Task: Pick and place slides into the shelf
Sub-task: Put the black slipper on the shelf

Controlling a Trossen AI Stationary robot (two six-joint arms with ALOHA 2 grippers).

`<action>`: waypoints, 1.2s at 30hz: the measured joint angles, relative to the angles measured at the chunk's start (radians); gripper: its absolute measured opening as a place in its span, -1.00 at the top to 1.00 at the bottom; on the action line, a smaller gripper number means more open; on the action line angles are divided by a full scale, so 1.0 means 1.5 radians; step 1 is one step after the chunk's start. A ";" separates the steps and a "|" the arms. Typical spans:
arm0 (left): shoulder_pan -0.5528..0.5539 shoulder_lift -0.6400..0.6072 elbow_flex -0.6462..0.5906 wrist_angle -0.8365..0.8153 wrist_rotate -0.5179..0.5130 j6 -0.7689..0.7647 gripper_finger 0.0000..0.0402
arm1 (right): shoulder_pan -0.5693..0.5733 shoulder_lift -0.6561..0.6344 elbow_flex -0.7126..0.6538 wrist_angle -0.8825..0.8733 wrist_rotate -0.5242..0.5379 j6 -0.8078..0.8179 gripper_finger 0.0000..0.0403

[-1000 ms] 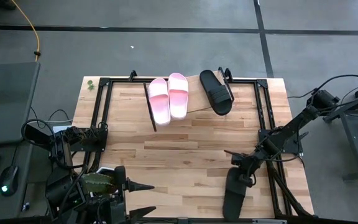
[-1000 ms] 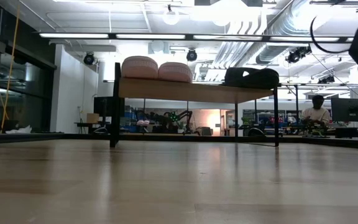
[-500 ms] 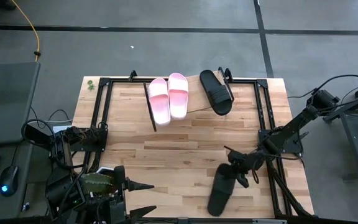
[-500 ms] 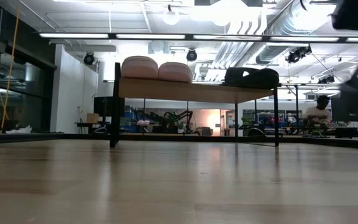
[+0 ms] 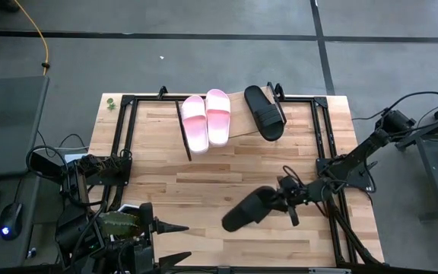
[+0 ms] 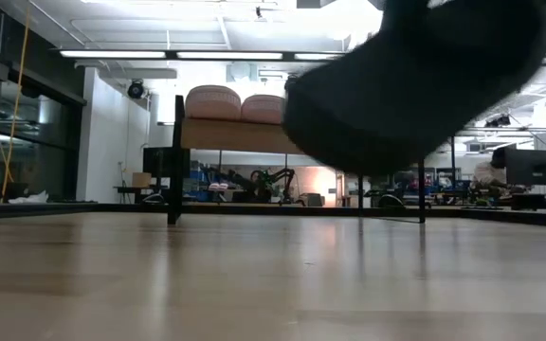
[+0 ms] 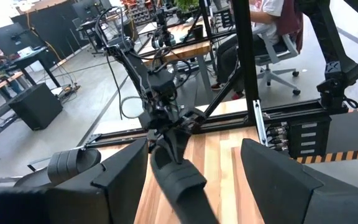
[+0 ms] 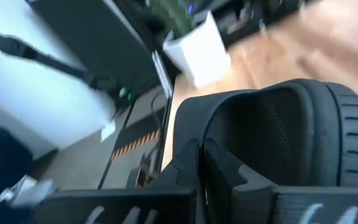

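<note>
My right gripper (image 5: 287,199) is shut on a black slide (image 5: 248,211) over the table's near right part. That slide points toward the table's left, and in the low view it fills the upper right as a dark shape (image 6: 425,76) clear of the tabletop. The shelf (image 5: 237,116) stands at the far edge. Two pale pink slides (image 5: 194,122) (image 5: 218,116) and a second black slide (image 5: 265,113) rest sole-down on it. My left gripper (image 7: 194,186) waits open at the near left corner. My right gripper pinches the black slide at its end nearest the arm, where the arched strap's edge (image 8: 197,152) meets the fingers (image 8: 219,171). The fingers come level from the table's right, along the slide's length. The slide is lifted clear and sticks out toward the left, roughly level.
Black metal frame rails (image 5: 322,137) run along the table's left, right and far sides. The butcher-block top (image 5: 204,183) between the shelf and the held slide is bare wood. Beyond the table, people sit at desks (image 6: 486,170).
My right gripper has risen a little and shifted toward the table's left. It has swung the black slide about, from pointing at the near edge by the near right corner to pointing left. The slide has been lifted clear of the table into the low view.
</note>
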 joint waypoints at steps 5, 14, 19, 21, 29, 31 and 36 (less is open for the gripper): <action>0.000 0.000 0.000 0.000 0.000 -0.005 -0.22 | -0.020 0.000 0.000 0.075 0.053 -0.069 1.00; 0.000 0.000 0.000 0.000 0.000 -0.010 -0.22 | -0.064 0.000 0.000 0.204 0.094 -0.198 1.00; 0.000 0.000 0.000 -0.001 0.000 -0.010 -0.22 | -0.090 0.031 0.018 0.232 0.113 -0.243 1.00; 0.000 0.000 0.000 -0.003 0.000 -0.010 -0.22 | -0.103 0.059 0.040 0.253 0.115 -0.275 1.00; 0.000 0.000 0.000 -0.006 0.000 -0.010 -0.22 | -0.123 0.183 0.188 0.327 0.192 -0.469 1.00; 0.000 0.000 0.000 -0.006 0.001 -0.010 -0.22 | -0.123 0.211 0.218 0.357 0.231 -0.527 1.00; 0.000 0.000 0.000 -0.007 0.001 -0.010 -0.22 | -0.129 0.271 0.260 0.503 0.280 -0.622 1.00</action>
